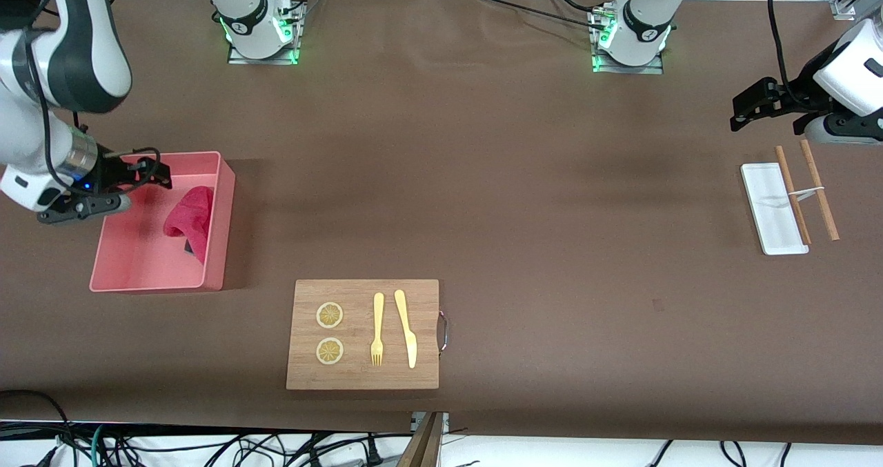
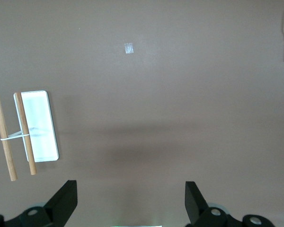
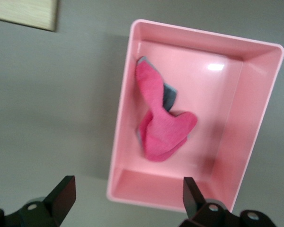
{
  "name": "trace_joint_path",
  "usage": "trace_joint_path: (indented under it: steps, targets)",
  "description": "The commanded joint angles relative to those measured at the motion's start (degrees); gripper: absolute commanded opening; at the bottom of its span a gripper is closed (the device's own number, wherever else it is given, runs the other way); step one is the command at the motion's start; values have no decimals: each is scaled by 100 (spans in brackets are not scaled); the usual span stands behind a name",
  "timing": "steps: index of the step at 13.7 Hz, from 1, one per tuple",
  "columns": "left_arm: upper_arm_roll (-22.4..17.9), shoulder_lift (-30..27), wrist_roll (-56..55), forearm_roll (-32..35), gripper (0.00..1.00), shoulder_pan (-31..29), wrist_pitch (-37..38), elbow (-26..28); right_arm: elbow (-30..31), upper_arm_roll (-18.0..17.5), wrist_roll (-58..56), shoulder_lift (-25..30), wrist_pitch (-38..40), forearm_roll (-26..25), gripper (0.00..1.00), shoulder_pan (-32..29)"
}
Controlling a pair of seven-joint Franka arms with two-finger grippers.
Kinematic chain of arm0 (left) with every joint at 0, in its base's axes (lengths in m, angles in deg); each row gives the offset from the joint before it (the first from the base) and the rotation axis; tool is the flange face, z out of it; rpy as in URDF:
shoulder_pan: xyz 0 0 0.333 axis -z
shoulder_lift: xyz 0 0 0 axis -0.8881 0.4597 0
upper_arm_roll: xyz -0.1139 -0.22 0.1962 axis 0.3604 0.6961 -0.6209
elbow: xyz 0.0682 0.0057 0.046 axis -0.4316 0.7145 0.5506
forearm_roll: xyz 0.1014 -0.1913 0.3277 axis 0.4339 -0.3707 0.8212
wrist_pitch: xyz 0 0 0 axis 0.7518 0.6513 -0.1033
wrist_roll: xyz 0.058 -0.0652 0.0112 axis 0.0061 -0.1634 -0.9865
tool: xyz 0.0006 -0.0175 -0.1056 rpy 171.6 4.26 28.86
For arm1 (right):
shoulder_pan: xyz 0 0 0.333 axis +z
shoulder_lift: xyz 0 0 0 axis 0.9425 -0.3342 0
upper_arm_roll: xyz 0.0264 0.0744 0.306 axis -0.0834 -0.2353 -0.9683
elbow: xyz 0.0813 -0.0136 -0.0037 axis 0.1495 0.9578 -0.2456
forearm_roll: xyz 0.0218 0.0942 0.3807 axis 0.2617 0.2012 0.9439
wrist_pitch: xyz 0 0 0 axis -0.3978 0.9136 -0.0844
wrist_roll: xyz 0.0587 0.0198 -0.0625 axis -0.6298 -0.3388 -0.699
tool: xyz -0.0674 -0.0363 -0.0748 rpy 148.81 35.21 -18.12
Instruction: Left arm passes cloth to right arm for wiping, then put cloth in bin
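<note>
Fingers of the right arm's black open-linkage gripper (image 1: 145, 170) spread wide, holding nothing; it hangs over the rim of the pale pink rectangular plastic bin (image 1: 219, 246) at the right arm's end of the table. Crumpled magenta-red cloth (image 1: 191, 220) lies inside the bin, against the wall toward the table's middle, a dark grey patch showing at its edge. Left arm's slim black two-finger gripper (image 1: 748, 106) waits, fingers also spread wide and empty, over bare brown table near the flat white tray (image 1: 762, 198) with two wooden sticks (image 1: 804, 187). Wooden cutting board (image 1: 362, 377) carries two lemon slices (image 1: 330, 332), yellow fork (image 1: 377, 329), yellow knife (image 1: 405, 328)
</note>
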Motion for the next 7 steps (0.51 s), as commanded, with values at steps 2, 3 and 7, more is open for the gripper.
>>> trace_joint_path:
  steps: [2,3,7]
  targets:
    - [-39,44,118,-181,100,-72,133,-241,-488,-301,928,540,1159,74,100,-4]
    - [-30,53,109,-181,100,-63,133,-241,-708,-337,1025,602,1493,74,100,5]
    - [-4,44,118,-181,100,-63,203,-249,-1289,-425,973,725,2173,65,100,14]
